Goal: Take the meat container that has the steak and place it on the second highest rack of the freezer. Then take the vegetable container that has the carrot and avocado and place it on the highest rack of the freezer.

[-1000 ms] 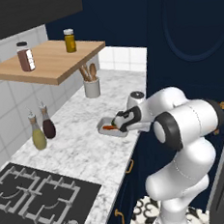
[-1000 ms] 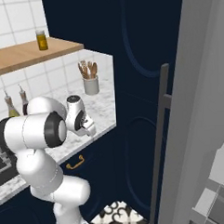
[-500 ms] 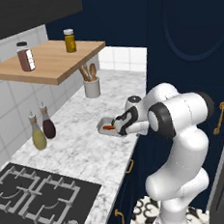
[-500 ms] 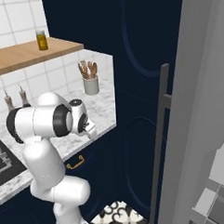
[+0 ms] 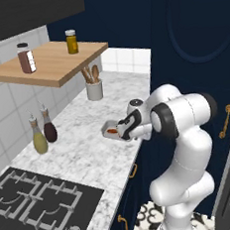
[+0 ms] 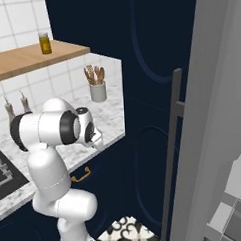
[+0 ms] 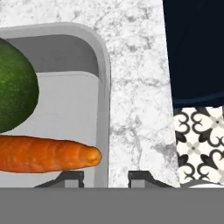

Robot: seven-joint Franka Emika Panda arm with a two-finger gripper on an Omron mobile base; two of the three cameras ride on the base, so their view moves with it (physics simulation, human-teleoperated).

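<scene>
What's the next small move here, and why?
Probably finish closing the gripper on the tray wall, then lift. Its fingertips straddle that wall beside the carrot and avocado, and the tray sits on the counter.

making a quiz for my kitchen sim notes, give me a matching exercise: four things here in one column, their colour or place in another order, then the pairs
Things:
1. carrot
2. avocado
3. utensil crock
4. yellow jar

Descriptions:
A. on the wooden shelf
B. dark green, in the grey tray
C. orange, lying in the tray beside the avocado
D. on the marble counter by the tiled wall

Pairs: 1-C, 2-B, 3-D, 4-A
</scene>
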